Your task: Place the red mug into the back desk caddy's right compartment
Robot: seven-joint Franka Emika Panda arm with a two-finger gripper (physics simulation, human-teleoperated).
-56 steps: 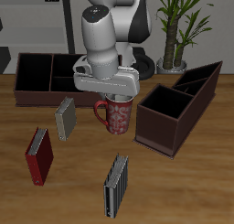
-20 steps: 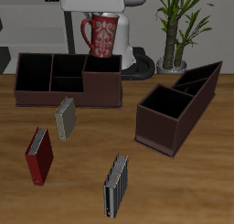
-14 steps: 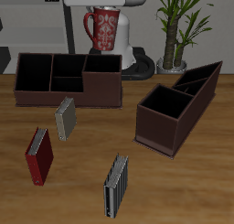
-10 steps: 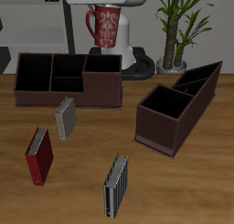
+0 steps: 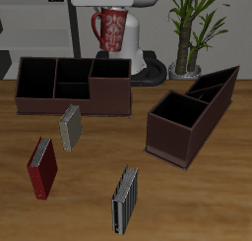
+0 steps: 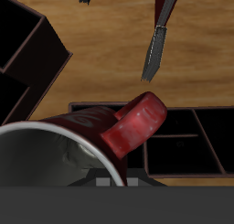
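The red mug (image 5: pixel 111 30) with its pale floral pattern hangs upright in the air, above the back edge of the back desk caddy (image 5: pixel 39 95). My gripper (image 5: pixel 112 11) is shut on the mug's rim; most of the hand is cut off by the frame edge. The caddy's right compartment (image 5: pixel 111 72), the taller squarish end section, lies just below and in front of the mug. In the wrist view the mug's rim (image 6: pixel 55 141) and red handle (image 6: pixel 133 127) fill the frame, with the caddy's black-lined sections (image 6: pixel 174 144) beneath.
A dark brown caddy with a slanted end (image 5: pixel 192 119) stands nearer the table's front. A beige book (image 5: pixel 70 127), a red book (image 5: pixel 41 167) and a dark grey book (image 5: pixel 124 198) lie on the table. A potted plant (image 5: pixel 194 29) stands at the back.
The mug was lifted off the table and carried back and up over the back caddy. In the last second it shifted slightly sideways and up; it has been almost still in the last half second.
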